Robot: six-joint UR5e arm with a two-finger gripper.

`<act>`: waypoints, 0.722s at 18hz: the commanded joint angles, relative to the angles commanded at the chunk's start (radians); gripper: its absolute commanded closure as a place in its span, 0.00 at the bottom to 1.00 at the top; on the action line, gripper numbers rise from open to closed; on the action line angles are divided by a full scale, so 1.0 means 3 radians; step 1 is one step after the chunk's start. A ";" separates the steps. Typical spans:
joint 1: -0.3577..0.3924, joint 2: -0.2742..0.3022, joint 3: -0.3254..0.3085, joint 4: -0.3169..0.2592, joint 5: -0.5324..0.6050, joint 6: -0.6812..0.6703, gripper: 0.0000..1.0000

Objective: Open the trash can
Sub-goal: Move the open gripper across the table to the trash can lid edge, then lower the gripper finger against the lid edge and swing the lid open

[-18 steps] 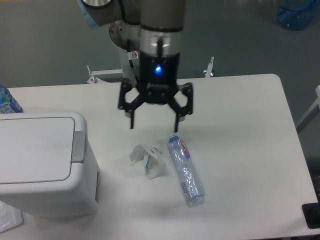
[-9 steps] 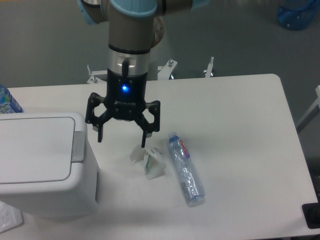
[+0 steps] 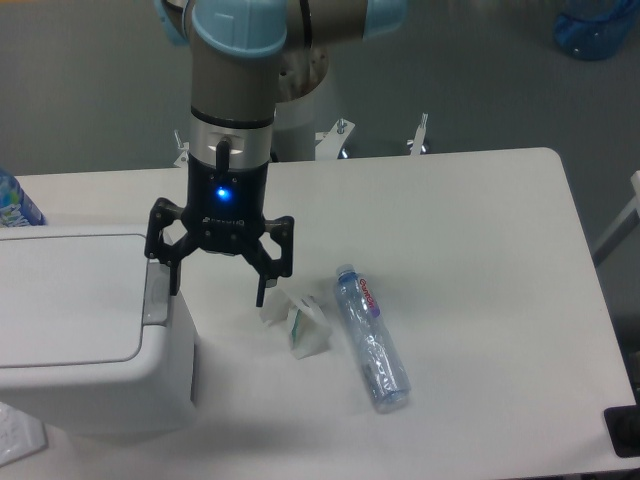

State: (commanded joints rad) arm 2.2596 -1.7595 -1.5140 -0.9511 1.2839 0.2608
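Note:
The trash can is a large boxy white bin at the left of the table, lid shut flat, with a grey push tab on its right edge. My gripper hangs open and empty, fingers pointing down. Its left finger is just above and beside the grey tab; its right finger is over the table to the right of the bin.
A crumpled white carton lies just right of the gripper. A clear plastic bottle lies on its side further right. A blue bottle stands behind the bin. The white table has its right edge near x 600.
The gripper has moved left across the table, from above the bottle and carton to the right edge of the trash can. It stayed open. Nothing else moved.

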 joint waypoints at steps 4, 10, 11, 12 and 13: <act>-0.0010 -0.0010 -0.0010 0.0005 0.0005 0.0000 0.00; -0.0015 -0.0026 -0.0015 0.0010 0.0005 0.0000 0.00; -0.0015 -0.0031 -0.0015 0.0010 0.0005 0.0000 0.00; -0.0015 -0.0031 -0.0020 0.0010 0.0005 0.0000 0.00; -0.0015 -0.0031 -0.0026 0.0010 0.0005 0.0005 0.00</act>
State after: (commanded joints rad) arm 2.2550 -1.7687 -1.5217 -0.9480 1.2855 0.2623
